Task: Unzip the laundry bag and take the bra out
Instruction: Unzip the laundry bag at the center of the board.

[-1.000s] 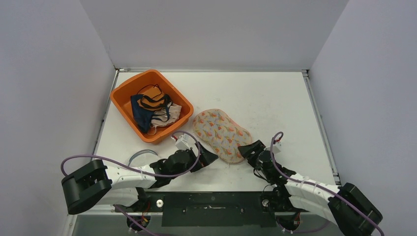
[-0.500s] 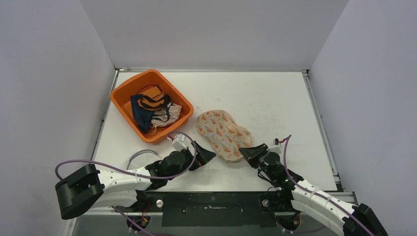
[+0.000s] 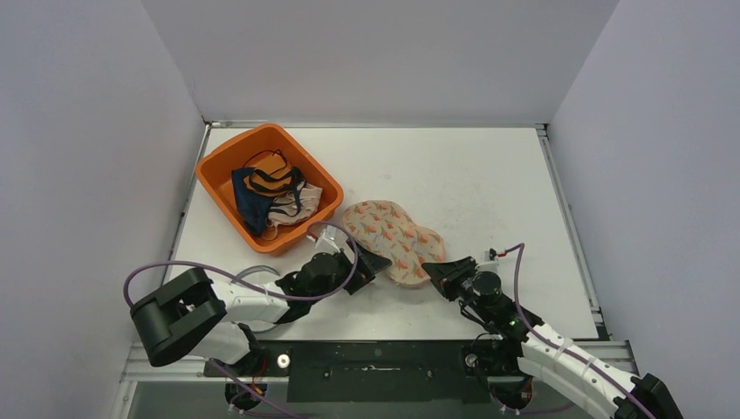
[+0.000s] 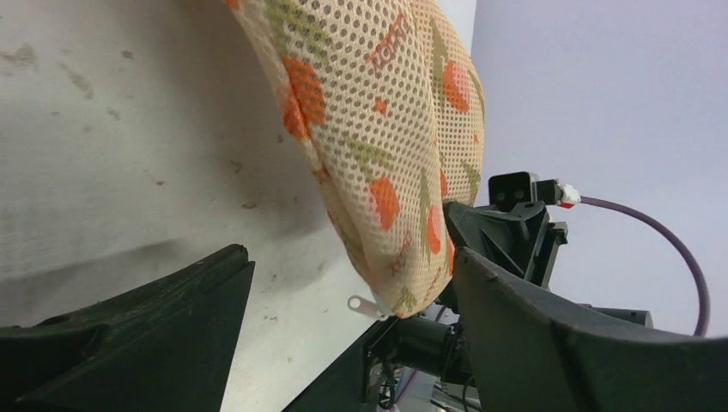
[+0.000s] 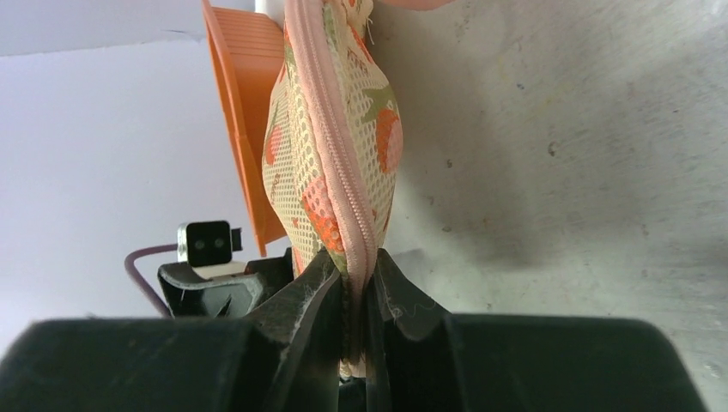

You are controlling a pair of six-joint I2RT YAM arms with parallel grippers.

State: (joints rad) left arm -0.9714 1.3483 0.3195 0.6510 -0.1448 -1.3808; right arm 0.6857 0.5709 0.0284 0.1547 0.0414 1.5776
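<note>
The laundry bag (image 3: 393, 236), cream mesh with orange and green print, lies mid-table, its near end raised. My right gripper (image 3: 434, 272) is shut on that near end. In the right wrist view the fingers pinch the bag (image 5: 330, 146) on its pink zipper seam (image 5: 336, 184), at my right gripper (image 5: 356, 270). My left gripper (image 3: 371, 264) stands open at the bag's near-left edge. In the left wrist view the bag (image 4: 386, 129) hangs between my left gripper's (image 4: 352, 257) spread fingers, with a white zipper pull (image 4: 365, 303) at its lower tip. The bra is hidden.
An orange basin (image 3: 231, 146) holding several garments (image 3: 275, 192) stands at the back left, close to the bag's far end; its wall (image 5: 245, 103) shows behind the bag in the right wrist view. The table's near edge and black rail (image 3: 375, 358) lie just behind both grippers.
My right gripper closed on the bag's near end and lifted it slightly. My left gripper moved in to the bag's near-left edge.
</note>
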